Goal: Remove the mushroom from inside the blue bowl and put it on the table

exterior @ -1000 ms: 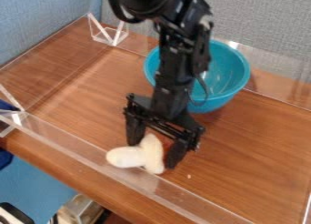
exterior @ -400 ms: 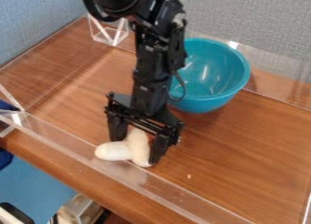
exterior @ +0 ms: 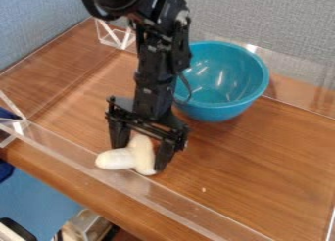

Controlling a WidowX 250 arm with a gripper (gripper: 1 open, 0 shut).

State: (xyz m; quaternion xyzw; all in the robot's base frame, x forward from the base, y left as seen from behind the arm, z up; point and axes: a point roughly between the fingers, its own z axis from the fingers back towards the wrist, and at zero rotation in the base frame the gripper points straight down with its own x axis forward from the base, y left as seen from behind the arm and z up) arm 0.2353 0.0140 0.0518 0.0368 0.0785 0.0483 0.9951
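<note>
**Mushroom down, gripper spread**

Sliding left since the earlier frame, the gripper (exterior: 141,155) and the mushroom (exterior: 128,158) now sit well apart from the blue bowl (exterior: 225,80). Jaws stand wide. The mushroom lies on the bench (exterior: 78,73) between them, its long axis running left to right; lifting straight up should clear it.

Robot arm (exterior: 155,59): matte black, slender jointed links below a bulkier rounded housing at 12 o'clock. Gripper (exterior: 144,152): black crossbar carrying two straight black fingers.
</note>
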